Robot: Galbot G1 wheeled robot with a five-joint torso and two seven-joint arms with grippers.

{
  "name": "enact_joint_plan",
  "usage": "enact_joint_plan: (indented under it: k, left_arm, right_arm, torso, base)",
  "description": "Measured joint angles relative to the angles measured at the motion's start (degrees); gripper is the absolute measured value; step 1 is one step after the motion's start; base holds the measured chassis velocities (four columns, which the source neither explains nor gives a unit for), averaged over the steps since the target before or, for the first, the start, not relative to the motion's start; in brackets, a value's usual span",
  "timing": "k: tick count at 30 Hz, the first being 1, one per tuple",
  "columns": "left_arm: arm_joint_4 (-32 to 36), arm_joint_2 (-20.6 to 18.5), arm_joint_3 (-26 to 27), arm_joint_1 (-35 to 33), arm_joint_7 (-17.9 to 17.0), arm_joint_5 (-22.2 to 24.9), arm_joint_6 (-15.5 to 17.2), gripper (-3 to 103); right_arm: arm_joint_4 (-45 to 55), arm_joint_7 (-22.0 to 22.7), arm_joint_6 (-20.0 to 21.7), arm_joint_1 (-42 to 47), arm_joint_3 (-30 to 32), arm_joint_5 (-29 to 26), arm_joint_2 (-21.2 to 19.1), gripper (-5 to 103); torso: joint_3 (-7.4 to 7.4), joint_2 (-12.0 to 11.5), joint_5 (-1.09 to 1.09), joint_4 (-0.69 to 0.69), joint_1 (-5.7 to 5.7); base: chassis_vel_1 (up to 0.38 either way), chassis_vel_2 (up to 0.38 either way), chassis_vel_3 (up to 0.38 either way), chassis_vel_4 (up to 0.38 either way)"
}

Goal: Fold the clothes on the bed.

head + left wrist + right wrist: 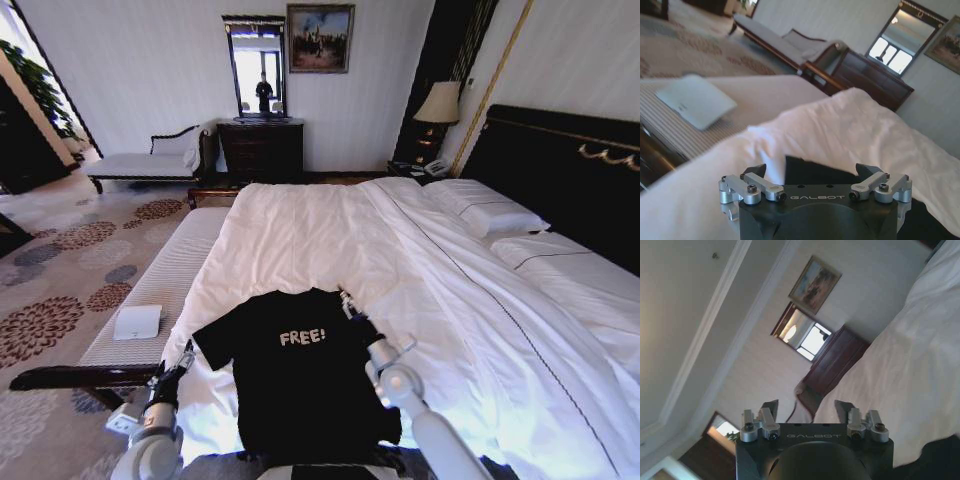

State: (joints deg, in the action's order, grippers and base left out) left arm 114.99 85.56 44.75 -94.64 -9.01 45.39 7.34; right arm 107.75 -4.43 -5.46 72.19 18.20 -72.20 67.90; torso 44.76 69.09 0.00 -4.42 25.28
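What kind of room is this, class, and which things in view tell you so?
Probably a hotel bedroom: a large bed with white bedding and pillows, a bedside lamp, and a dark dresser under a mirror.

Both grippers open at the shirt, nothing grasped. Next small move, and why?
Probably lower the left gripper onto the near sleeve of the black short-sleeved "FREE!" T-shirt and close. The shirt lies flat and unfolded on the white-sheeted bed; the left gripper sits open beside that sleeve, and the right gripper is open at the other shoulder, holding nothing.
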Motion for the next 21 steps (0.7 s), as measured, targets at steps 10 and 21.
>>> enact_joint_plan:
  k: [10, 21]
  left_arm:
    - [-5.43, 0.24, -2.18, 4.74, 0.17, 0.23, 1.44, 100]
    - [-11.91, -0.06, -2.02, 7.71, 0.06, 2.34, 1.62, 100]
  right_arm:
    - [0.38, 2.48, -0.26, 2.36, 1.86, 3.59, 1.26, 99]
    - [-1.76, 4.63, -0.12, 1.87, 0.84, 6.19, 2.36, 100]
  torso:
    - [0.00, 0.00, 0.00, -0.01, 0.00]
    - [0.00, 0.00, 0.00, 0.00, 0.00]
  base:
    - [0.000, 0.000, 0.000, 0.000]
    - [0.000, 0.000, 0.000, 0.000]
